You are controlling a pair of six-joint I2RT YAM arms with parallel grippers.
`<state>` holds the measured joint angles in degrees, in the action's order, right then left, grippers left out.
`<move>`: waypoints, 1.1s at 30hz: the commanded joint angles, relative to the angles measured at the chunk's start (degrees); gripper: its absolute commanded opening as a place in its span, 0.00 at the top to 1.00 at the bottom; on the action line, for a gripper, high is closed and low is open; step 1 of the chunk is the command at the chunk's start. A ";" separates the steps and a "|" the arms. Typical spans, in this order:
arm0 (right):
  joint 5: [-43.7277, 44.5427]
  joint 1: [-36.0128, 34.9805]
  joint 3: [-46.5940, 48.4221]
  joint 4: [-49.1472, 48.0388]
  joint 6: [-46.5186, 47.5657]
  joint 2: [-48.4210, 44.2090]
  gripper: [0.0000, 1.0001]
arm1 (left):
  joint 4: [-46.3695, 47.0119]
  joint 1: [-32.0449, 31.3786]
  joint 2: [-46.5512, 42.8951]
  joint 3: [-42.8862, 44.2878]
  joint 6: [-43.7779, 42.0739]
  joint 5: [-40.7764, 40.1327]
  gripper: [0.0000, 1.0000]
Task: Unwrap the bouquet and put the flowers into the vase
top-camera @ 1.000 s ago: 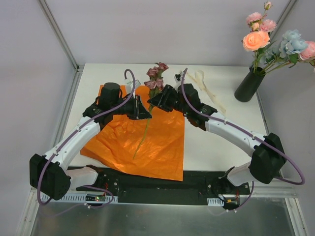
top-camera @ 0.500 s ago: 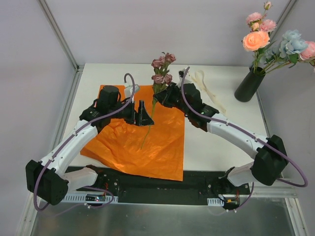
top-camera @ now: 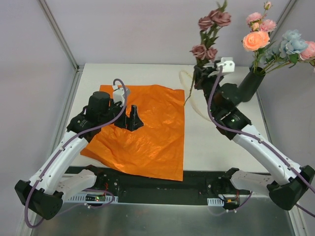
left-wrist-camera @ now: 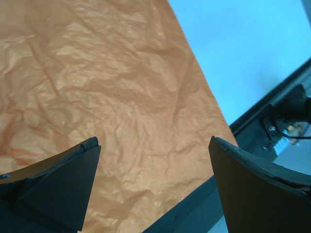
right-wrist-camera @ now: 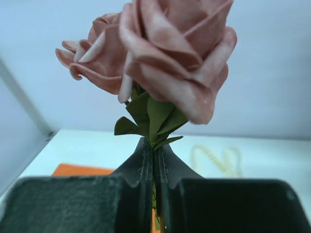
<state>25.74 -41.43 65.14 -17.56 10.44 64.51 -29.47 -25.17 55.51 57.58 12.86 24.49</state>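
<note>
- Left end effector (top-camera: 132, 118), released, hovers over crinkly orange paper (top-camera: 152, 140) lying left-centre on the tabletop (top-camera: 211, 147).
- Right end effector (top-camera: 199, 77) clenches the thin stem of mauve flowers (top-camera: 210, 34), upright beside the matte cylindrical vase (top-camera: 249, 84), far-right corner.

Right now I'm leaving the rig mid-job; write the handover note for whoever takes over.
Left hand: open, empty, over the orange paper.
Right hand: shut on the mauve flower stem, held upright in the air beside the vase.
Done: paper lies spread flat, ribbon lies loose, pink, peach and blue flowers stand in the vase.
Left: put the mauve stem into the vase.
</note>
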 commanded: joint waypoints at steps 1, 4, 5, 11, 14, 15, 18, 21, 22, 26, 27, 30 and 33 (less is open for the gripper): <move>5.38 4.77 0.42 -7.92 13.19 -4.47 1.00 | -0.41 -0.41 -2.24 -2.47 -1.97 -11.99 0.01; 4.94 9.16 2.61 -8.28 18.02 -4.92 1.00 | -0.14 -0.41 -1.37 -2.83 -2.23 -15.08 0.01; 5.20 10.91 3.23 -8.54 19.52 -4.92 1.00 | -0.06 -0.41 -1.28 -2.74 -1.88 -15.43 0.01; 3.54 22.08 5.52 -11.00 22.08 -4.92 1.00 | -0.06 -0.41 -1.80 -3.00 -1.26 -15.61 0.01; 1.25 26.82 6.48 -12.32 23.49 -4.48 1.00 | -0.06 -0.41 -2.85 -3.53 -1.26 -15.96 0.01; 0.72 28.58 6.83 -12.93 23.75 -4.13 1.00 | -0.06 -0.41 -3.21 -3.70 -1.26 -16.31 0.01; -1.30 34.12 7.98 -15.04 24.28 -2.47 1.00 | -0.14 -0.41 -3.39 -3.88 -1.35 -16.76 0.01; -3.84 39.04 9.82 -15.31 22.35 -0.27 1.00 | -0.14 -0.41 -3.21 -3.79 -1.44 -17.02 0.01; -4.81 40.27 10.26 -15.31 21.30 0.61 1.00 | -0.15 -0.41 -3.21 -3.88 -1.52 -17.19 0.01; -6.75 43.10 13.51 -15.83 18.40 4.39 1.00 | -0.06 -0.41 -3.56 -4.06 -1.61 -18.69 0.01; -7.27 43.45 14.39 -16.10 17.87 5.35 1.00 | -0.06 -0.41 -3.82 -4.14 -1.61 -18.78 0.01; -7.54 44.33 16.41 -16.54 16.64 7.90 1.00 | -0.06 -0.41 -4.00 -4.32 -1.70 -19.48 0.01; -6.05 44.86 17.65 -16.63 15.06 9.58 1.00 | -0.06 -0.41 -4.18 -4.32 -1.96 -19.66 0.01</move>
<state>20.08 2.44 78.83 -29.67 28.73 73.06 -30.04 -25.17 52.64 53.45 12.29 6.46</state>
